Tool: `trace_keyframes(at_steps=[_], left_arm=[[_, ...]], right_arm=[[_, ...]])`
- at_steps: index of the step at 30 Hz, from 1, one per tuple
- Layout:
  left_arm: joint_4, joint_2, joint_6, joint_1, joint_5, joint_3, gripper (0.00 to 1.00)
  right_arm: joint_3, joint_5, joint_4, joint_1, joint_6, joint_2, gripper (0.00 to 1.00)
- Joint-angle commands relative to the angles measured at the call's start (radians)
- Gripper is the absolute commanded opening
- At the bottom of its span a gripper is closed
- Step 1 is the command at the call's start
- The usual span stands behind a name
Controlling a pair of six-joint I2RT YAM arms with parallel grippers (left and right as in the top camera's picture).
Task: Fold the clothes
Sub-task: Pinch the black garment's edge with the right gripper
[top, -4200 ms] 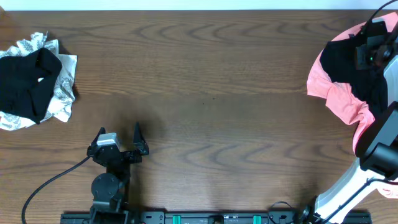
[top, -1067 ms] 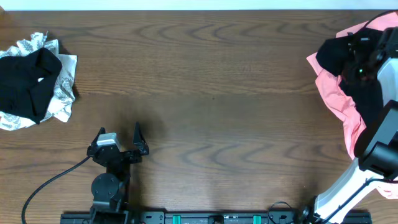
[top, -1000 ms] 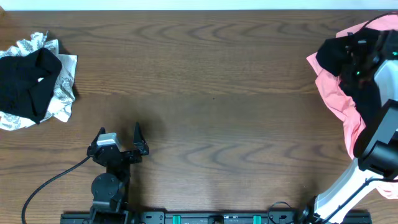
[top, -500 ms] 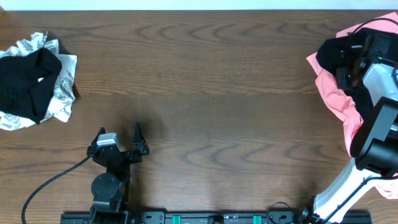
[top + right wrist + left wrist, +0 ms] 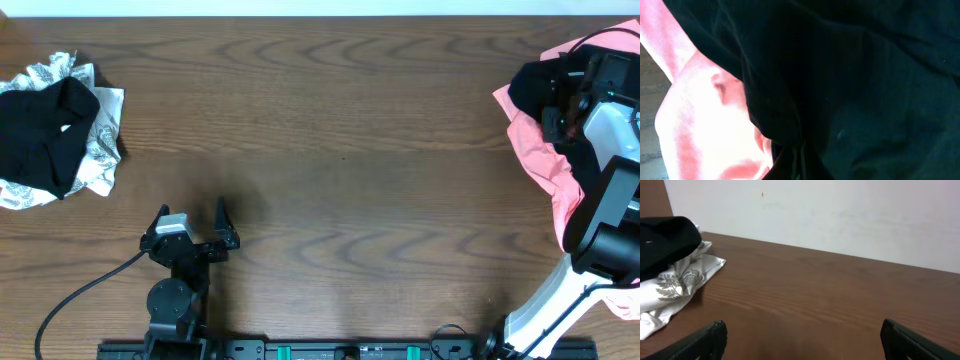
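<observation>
- Overhead: the right gripper (image 5: 562, 100) is pressing down into the black shirt (image 5: 528, 88) at the table's (image 5: 340, 150) far right corner. Its jaws are clamped together, seemingly on a pinch of that black cloth.
- Overhead: the shirt is lying crumpled on top of the salmon-pink tee (image 5: 535, 160), which is spilling along the right edge.
- Overhead: the left gripper (image 5: 192, 218) is idling near the front edge, left of the middle. Its jaws are spread wide and carrying nothing.
- Overhead: a second black garment (image 5: 45, 125) is sitting bunched on the white-grey patterned piece (image 5: 102, 150) at the left edge.
- Left wrist: both fingers of the left gripper (image 5: 802, 330) are standing far apart over bare wood. The black garment (image 5: 662, 240) is resting on the patterned piece (image 5: 675, 282), off towards the left edge.
- Right wrist: black shirt (image 5: 865, 75) fabric is filling the view, and a fold is running down between the closed jaws at the bottom. The pink tee (image 5: 695, 130) is showing beside it.
- Progress: nothing is looking folded yet; both heaps are rumpled. The shirt is only being gripped, so spreading it flat and folding every garment is remaining.
</observation>
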Motion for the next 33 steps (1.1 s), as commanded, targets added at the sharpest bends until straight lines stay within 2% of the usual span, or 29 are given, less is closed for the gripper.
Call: trace_keyframes(at_steps=[1,7,8,10,11,16,21,25,30,33], left_arm=[[-0.034,-0.005,0.014,0.005,-0.011,-0.022,0.98],[-0.034,-0.005,0.014,0.005,-0.011,-0.022,0.98],[-0.034,-0.005,0.014,0.005,-0.011,-0.022,0.98],[-0.034,-0.005,0.014,0.005,-0.011,-0.022,0.98],[-0.034,-0.005,0.014,0.005,-0.011,-0.022,0.98],[-0.034,-0.005,0.014,0.005,-0.011,-0.022,0.98],[-0.034,-0.005,0.014,0.005,-0.011,-0.022,0.98],[-0.034,-0.005,0.014,0.005,-0.011,-0.022,0.98],[-0.034,-0.005,0.014,0.005,-0.011,-0.022,0.98],[-0.034,-0.005,0.014,0.005,-0.011,-0.022,0.98]], right_arm=[[0.007,0.007,0.002,0.005,0.028,-0.013,0.01],[0.007,0.007,0.003,-0.018,0.066,-0.012,0.01],[0.006,0.006,0.002,-0.029,0.066,-0.012,0.04],[0.005,0.006,0.001,-0.039,0.066,-0.012,0.2],[0.005,0.005,-0.001,-0.043,0.066,-0.012,0.23],[0.005,-0.026,-0.001,-0.053,0.084,-0.012,0.35],[-0.002,-0.054,0.008,-0.053,0.085,-0.012,0.42],[-0.025,-0.054,0.035,-0.053,0.084,-0.012,0.51],[-0.049,-0.055,0.066,-0.053,0.085,-0.012,0.5],[-0.061,-0.064,0.082,-0.053,0.085,-0.012,0.4]])
